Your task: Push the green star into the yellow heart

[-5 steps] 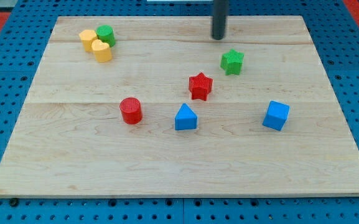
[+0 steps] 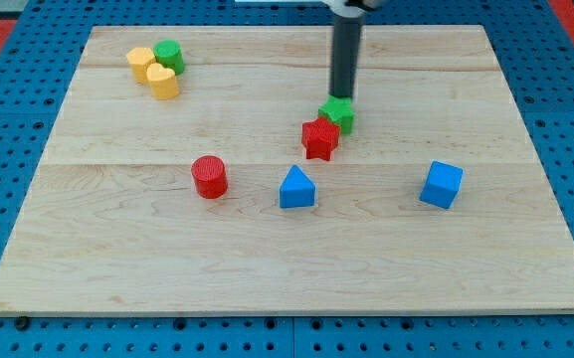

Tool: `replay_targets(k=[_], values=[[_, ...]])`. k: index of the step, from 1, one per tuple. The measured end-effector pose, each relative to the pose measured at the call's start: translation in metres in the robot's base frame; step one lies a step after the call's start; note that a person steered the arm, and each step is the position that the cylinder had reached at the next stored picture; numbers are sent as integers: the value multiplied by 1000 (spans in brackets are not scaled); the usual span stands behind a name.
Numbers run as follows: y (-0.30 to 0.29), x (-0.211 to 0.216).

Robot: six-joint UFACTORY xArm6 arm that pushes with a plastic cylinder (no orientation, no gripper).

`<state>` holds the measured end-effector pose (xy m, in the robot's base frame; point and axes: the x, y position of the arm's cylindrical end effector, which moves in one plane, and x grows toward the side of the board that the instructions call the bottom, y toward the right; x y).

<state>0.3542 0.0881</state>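
The green star [image 2: 338,114] lies right of the board's centre. Its lower left side touches the red star [image 2: 319,138]. My tip [image 2: 343,97] is right at the green star's upper edge, and the rod rises from there to the view's top. Two yellow blocks sit at the upper left. The lower one looks like the yellow heart [image 2: 164,84] and the upper one like a yellow hexagon [image 2: 142,62]. They lie far to the left of the green star.
A green cylinder [image 2: 169,54] touches the two yellow blocks at the upper left. A red cylinder [image 2: 209,176], a blue triangle [image 2: 296,188] and a blue cube [image 2: 442,184] lie across the middle of the wooden board [image 2: 88,249].
My tip has moved toward the view's bottom. The green star has slid left and slightly down, and now rests against the red star. The other blocks have not moved.
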Motion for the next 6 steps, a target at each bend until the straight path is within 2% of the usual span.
replay_targets(k=[1,2,3,4,5,6], values=[[57,30],[-8,34],[-82,-12],[-180,-23],[-204,-25],[-202,6]])
